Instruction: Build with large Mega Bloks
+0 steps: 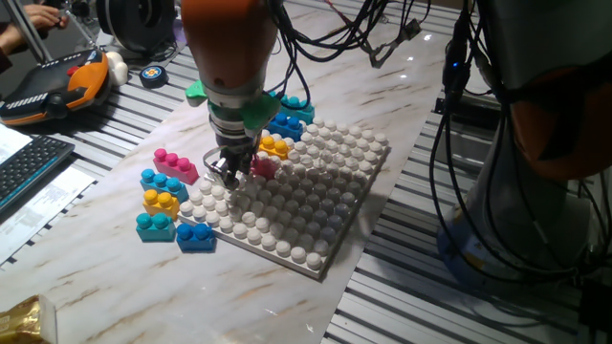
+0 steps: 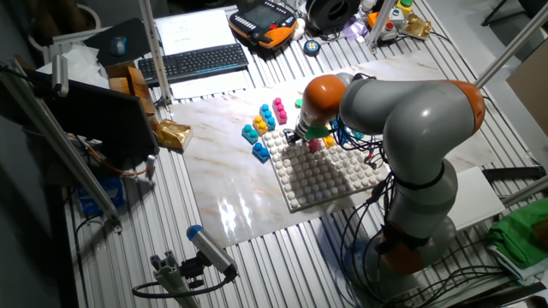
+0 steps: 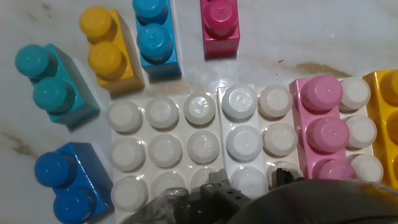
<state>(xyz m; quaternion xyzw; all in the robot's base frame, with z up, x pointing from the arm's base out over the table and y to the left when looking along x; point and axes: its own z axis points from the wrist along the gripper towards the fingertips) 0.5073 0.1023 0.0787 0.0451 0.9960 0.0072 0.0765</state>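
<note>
Hand view first: the camera looks straight down on the white studded baseplate (image 3: 165, 149), and a pink three-stud brick (image 3: 323, 134) is already seated along its right side, with a yellow brick (image 3: 387, 118) just beside it at the frame's right edge. Spare bricks line the marble tabletop (image 3: 298, 37) above and left of the plate: teal (image 3: 53, 84), orange-yellow (image 3: 109, 46), light blue (image 3: 154, 34), magenta (image 3: 219, 25), and a darker blue one (image 3: 65, 183) at lower left, all lying studs up where they are easy to reach from above.

Over to one fixed view, and the gripper (image 1: 228, 172) hangs low over the near-left part of the baseplate, right next to the pink brick (image 1: 262, 166). Are the fingers clenched or released? Neither, they are part open; the tips are a dark blur at the bottom of the hand view, and nothing is visibly held between them.

From the other fixed view the arm (image 2: 402, 120) bends down over the plate's upper end. My read: several bricks are placed, and the loose row in the left of the frame is waiting its turn.
</note>
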